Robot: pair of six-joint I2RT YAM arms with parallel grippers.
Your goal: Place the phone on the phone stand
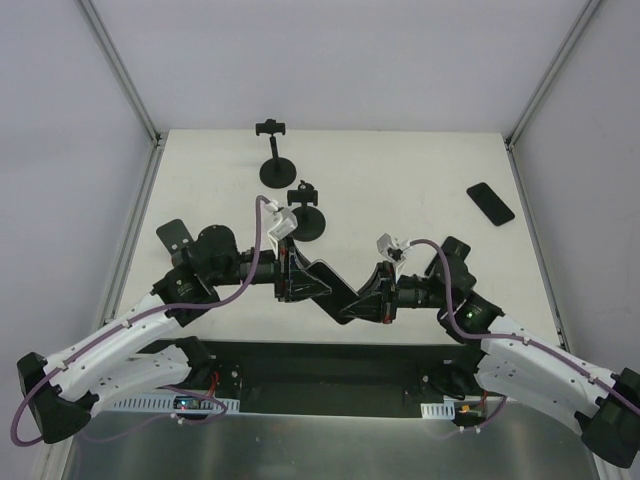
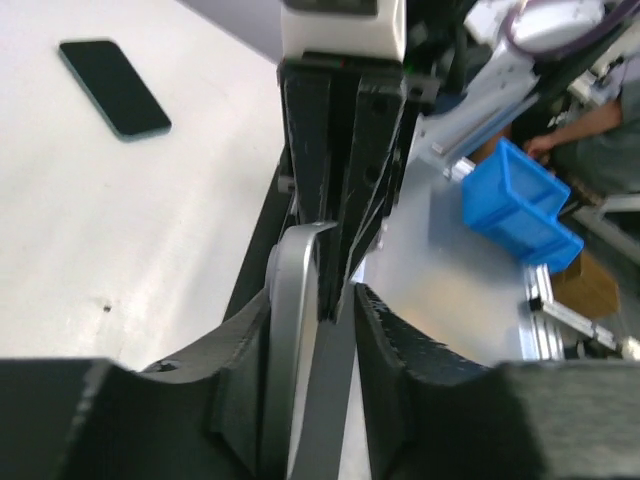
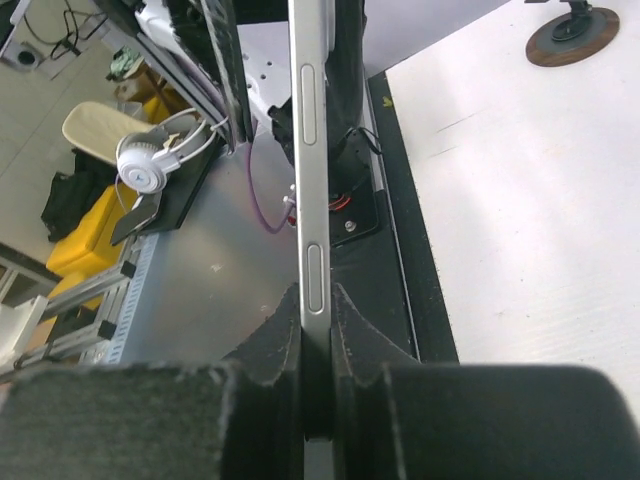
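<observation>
A dark phone (image 1: 335, 283) with a silver edge (image 3: 310, 150) hangs in the air between my two arms, above the table's near edge. My right gripper (image 3: 317, 310) is shut on one end of it, pads pressed flat on both faces. My left gripper (image 2: 315, 320) stands around the other end (image 2: 293, 275) with its jaws slightly apart, so it is open. Two black phone stands are on the table beyond the grippers: the nearer phone stand (image 1: 305, 215) just past my left wrist, the farther stand (image 1: 273, 150) at the back. Only the round base (image 3: 573, 30) of one stand shows in the right wrist view.
A second dark phone (image 1: 490, 203) lies flat at the right of the table, also seen in the left wrist view as a phone (image 2: 113, 87). A dark flat thing (image 1: 175, 235) lies at the left by my left arm. A blue bin (image 2: 520, 205) sits off the table.
</observation>
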